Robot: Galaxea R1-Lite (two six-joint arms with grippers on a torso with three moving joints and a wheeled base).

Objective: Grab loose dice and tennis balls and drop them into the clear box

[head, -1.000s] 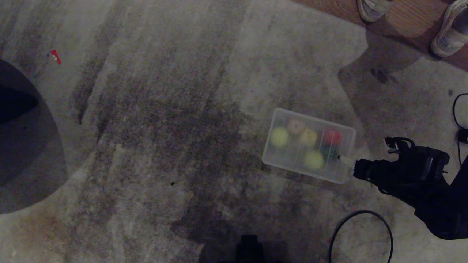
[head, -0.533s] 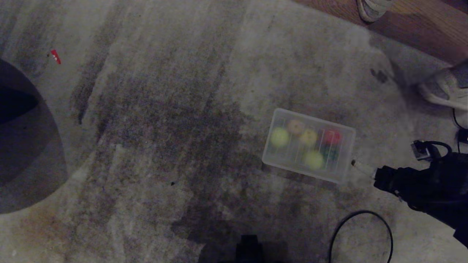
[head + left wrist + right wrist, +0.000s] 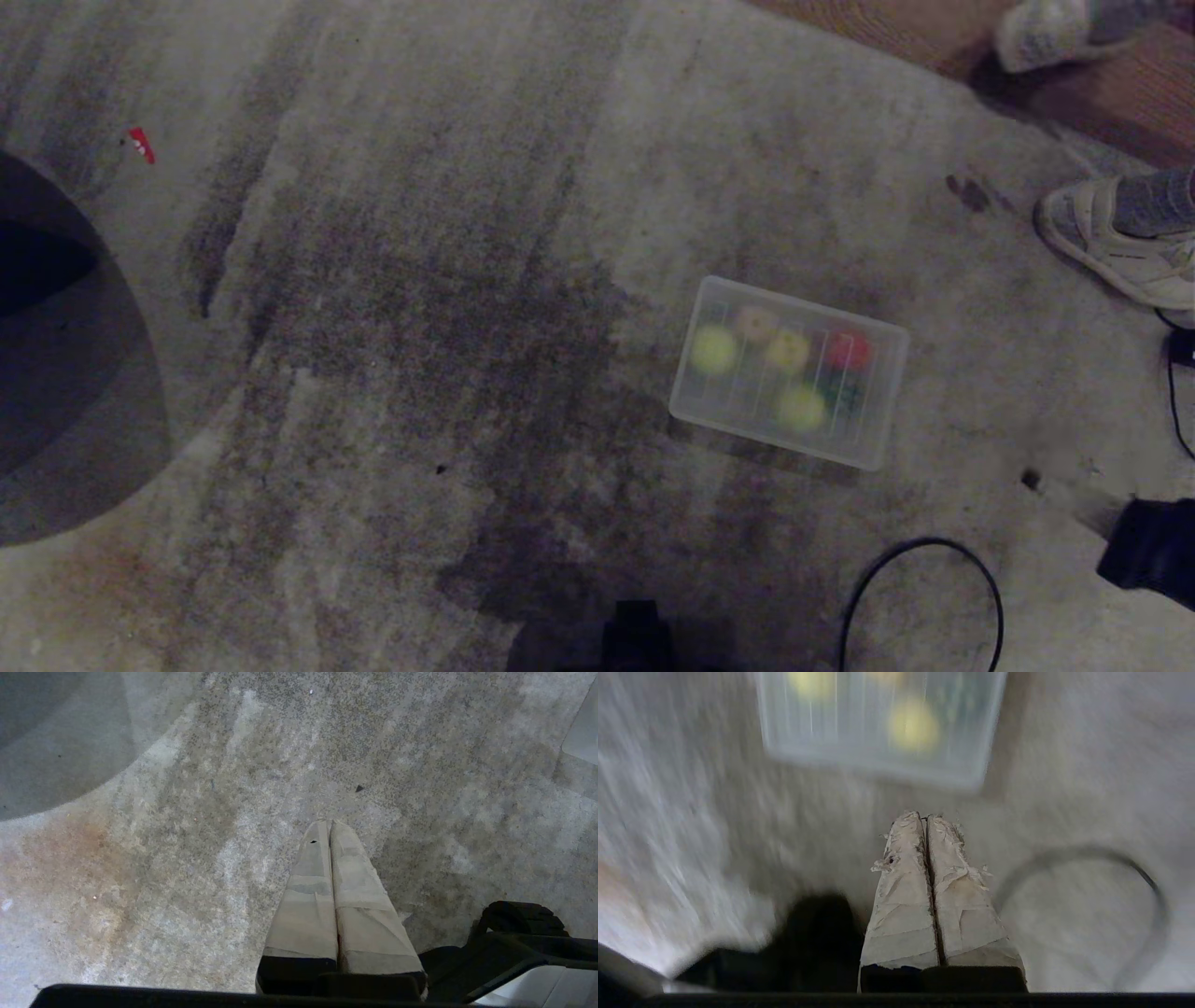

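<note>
Well apart from the clear box (image 3: 881,446) — right hand (image 3: 927,820), pressed closed.

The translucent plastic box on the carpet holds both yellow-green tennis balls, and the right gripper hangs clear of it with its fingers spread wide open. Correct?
Not quite. The right gripper has its taped fingers pressed shut, as the right wrist view shows. The rest holds: the translucent rectangular plastic box on the grey carpet holds both fuzzy yellow-green tennis balls, and the gripper is clear of it.
</note>
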